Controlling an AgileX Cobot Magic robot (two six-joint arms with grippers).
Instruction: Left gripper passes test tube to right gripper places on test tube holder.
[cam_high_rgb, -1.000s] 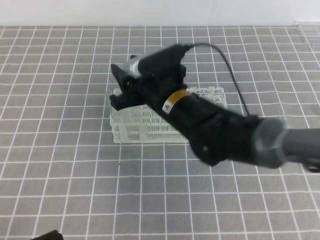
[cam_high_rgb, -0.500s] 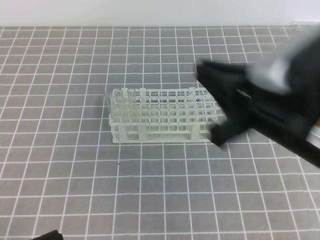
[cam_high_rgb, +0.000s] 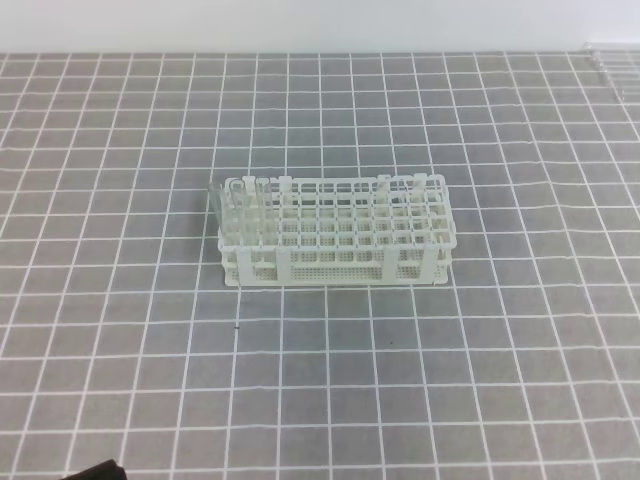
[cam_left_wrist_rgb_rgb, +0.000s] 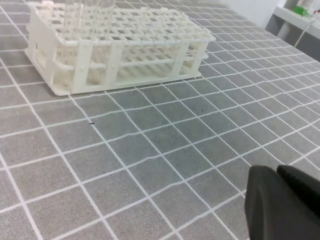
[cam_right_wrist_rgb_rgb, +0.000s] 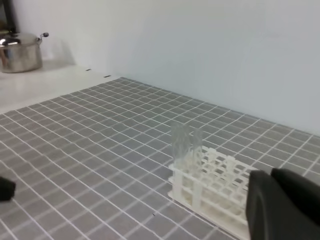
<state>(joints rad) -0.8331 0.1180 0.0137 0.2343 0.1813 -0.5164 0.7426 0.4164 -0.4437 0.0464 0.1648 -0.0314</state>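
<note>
The left gripper (cam_left_wrist_rgb_rgb: 280, 202) shows in its own wrist view, as two black fingers pressed together at the lower right corner, with nothing between them. It hangs low over the grey gridded mat (cam_left_wrist_rgb_rgb: 150, 150), in front and to the left of the rack (cam_left_wrist_rgb_rgb: 120, 45), well apart from it.

The right gripper (cam_right_wrist_rgb_rgb: 282, 205) shows only in its own wrist view, as a black mass at the lower right; its fingers are closed and nothing is seen in them. It overlaps the rack in that view, but is well away from it.

Only the tip of the left arm appears in the high view, at the bottom left edge. There the rack (cam_high_rgb: 335, 230) stands alone near the middle of the mat (cam_high_rgb: 320, 380), long side running left to right. Clear tubes (cam_high_rgb: 245, 200) stand upright in holes at its left end, rising above the top grid. A metal pot (cam_right_wrist_rgb_rgb: 20, 50) sits on a white surface at the far left in the right wrist view.
</note>
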